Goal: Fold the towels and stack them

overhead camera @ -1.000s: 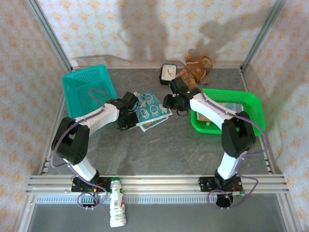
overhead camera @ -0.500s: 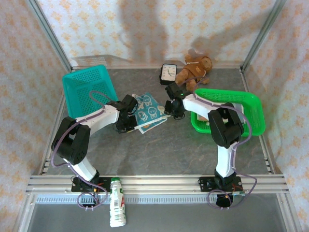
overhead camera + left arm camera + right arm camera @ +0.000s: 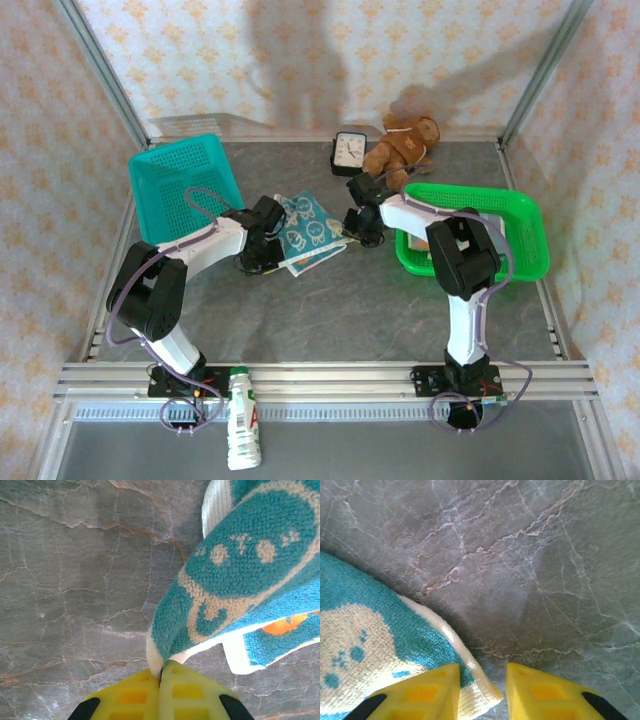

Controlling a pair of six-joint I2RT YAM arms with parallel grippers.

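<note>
A teal towel with cream bunny heads (image 3: 308,225) lies mid-table folded over its own part with orange print (image 3: 287,625). My left gripper (image 3: 266,240) is at the teal towel's left corner. In the left wrist view its yellow fingers (image 3: 161,672) are shut on that corner, and the teal towel (image 3: 240,570) rises from them in a fold. My right gripper (image 3: 352,225) is at the towel's right corner. Its fingers (image 3: 482,680) stand apart on the table, with the cream-edged corner of the towel (image 3: 370,630) lying in the gap beside the left finger.
A teal basket (image 3: 180,185) leans at the back left. A green basket (image 3: 520,215) stands on the right, just behind my right arm. A clock (image 3: 349,149) and a brown teddy bear (image 3: 405,140) sit at the back. A bottle (image 3: 241,430) lies on the front rail.
My right gripper has moved down onto the towel's right corner, and its jaws have narrowed. The left gripper has kept its grip and barely moved.
</note>
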